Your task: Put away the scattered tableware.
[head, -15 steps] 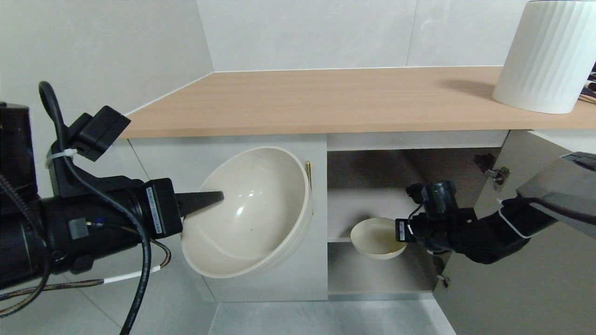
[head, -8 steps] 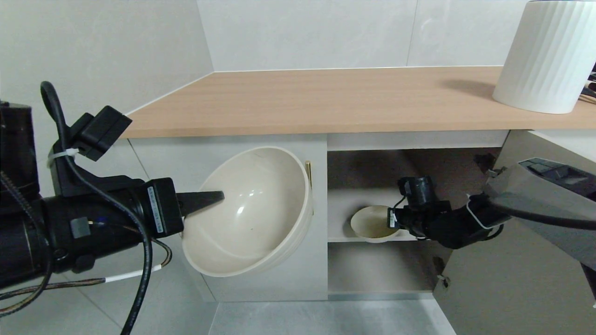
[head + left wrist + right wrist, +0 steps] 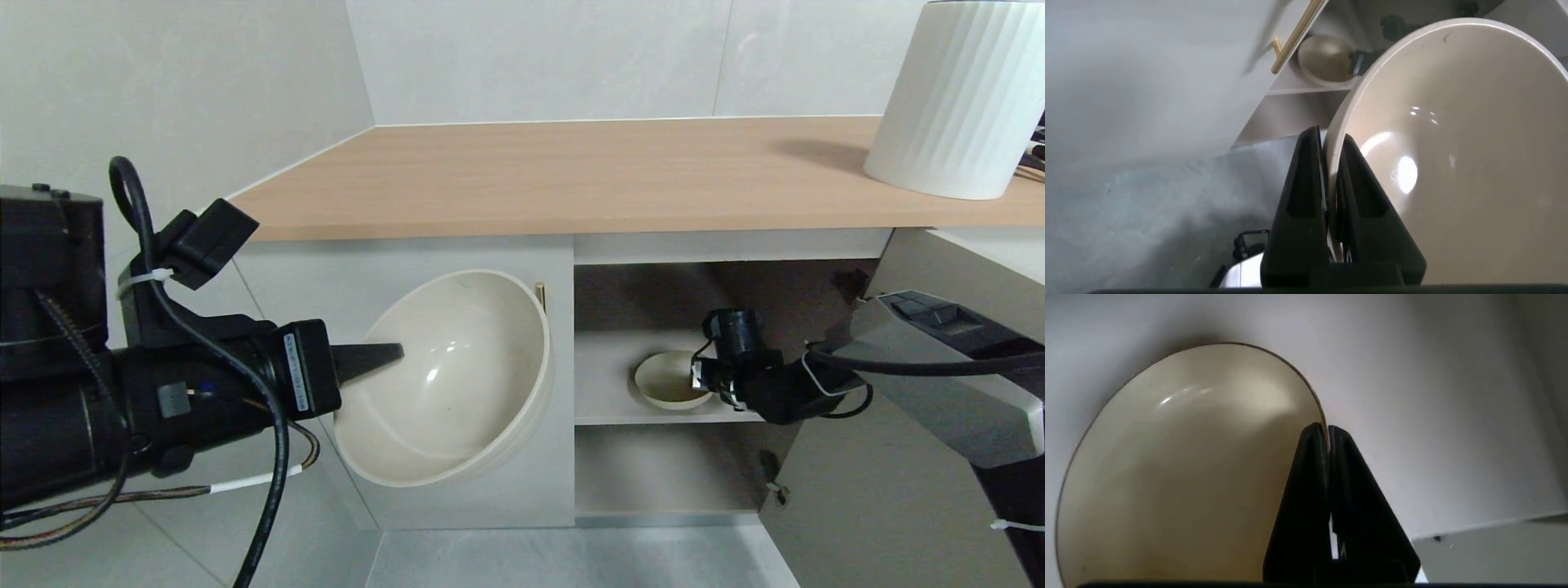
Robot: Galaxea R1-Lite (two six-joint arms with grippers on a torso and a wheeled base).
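A large cream bowl hangs tilted in front of the closed left cabinet door, its rim pinched by my left gripper; the left wrist view shows the large bowl with the left gripper shut on its edge. Inside the open right cabinet a small cream bowl sits on the middle shelf. My right gripper is shut on its right rim. In the right wrist view the small bowl lies on the white shelf with the right gripper clamped on its rim.
A wooden countertop runs above the cabinets, with a white ribbed container at its right end. The right cabinet door stands open. A brass handle sits on the closed left door. The lower shelf is bare.
My right arm has carried the small bowl from the front edge deeper onto the middle shelf. My left gripper with the large bowl has shifted slightly right and down.
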